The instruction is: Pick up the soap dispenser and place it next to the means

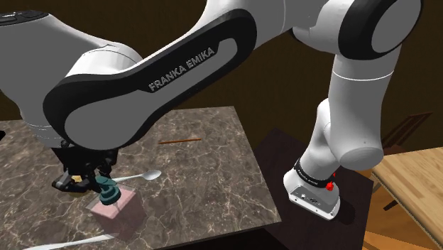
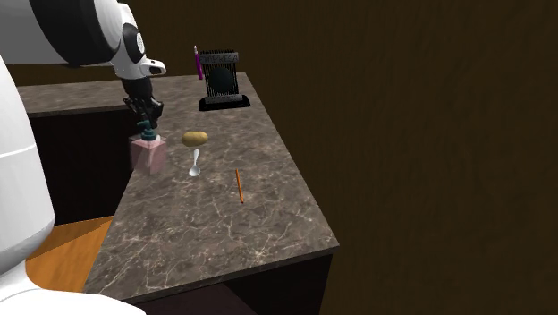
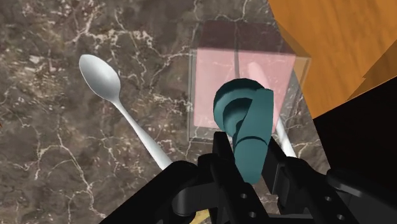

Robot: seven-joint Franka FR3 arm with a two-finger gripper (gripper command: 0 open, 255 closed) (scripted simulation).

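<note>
The gripper (image 3: 249,151) was seen clamped on the teal pump (image 3: 245,114) of the soap dispenser (image 3: 216,79), one black finger pressed to each side of the pump's neck. The top was presumably chosen because the pink, see-through body below was judged too broad for the jaws. The dispenser was found upright at the edge of the marble counter (image 3: 63,153), next to the drop to the wooden floor (image 3: 337,44). Whether its base rested on the stone or hung just over it could not be told. A white spoon (image 3: 99,75) lay just beside it, so a straight lift was judged safer than a drag. Further along the counter a potato (image 2: 195,139) and an orange pencil (image 2: 239,185) were laid apart. Furthest off, a black rack (image 2: 221,82) stood at the far corner with a purple stick (image 2: 197,61) beside it. Which of these was meant as the goal could not be settled.
</note>
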